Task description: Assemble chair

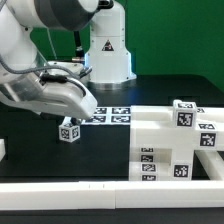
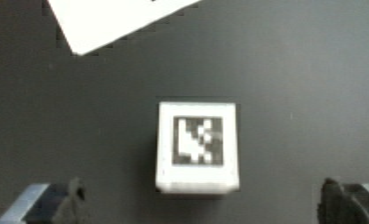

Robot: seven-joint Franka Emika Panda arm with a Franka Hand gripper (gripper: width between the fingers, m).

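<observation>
Left of centre in the exterior view, the gripper [image 1: 68, 110] hangs over a small white block [image 1: 69, 130] that stands alone on the black table [image 1: 30, 150]; it holds nothing; its jaws stand wide open, which the wrist view bears out, since the two dark fingertips [image 2: 53, 203] sit at opposite lower corners of that picture with bare table between them.

The small block is the task's thing for the coming move, as I judge it; it lies directly beneath the claw and apart from it, not yet between the fingers; in the wrist view it appears just below the middle of the picture, a rectangle with its black-and-white tag facing the camera; its long axis runs up and down that picture, crosswise to the line joining the two fingertips; so the jaws would close across its narrow width, which looks a sound way to take it; a straight descent seems all that is wanted, though how far the fingers stand above the block I cannot tell.

Lower right in the exterior view stands the larger white chair assembly [image 1: 165, 150], with further tagged pieces [image 1: 195, 120] on it; well apart from the block; the marker board [image 1: 112, 113] lies flat behind the claw.
</observation>
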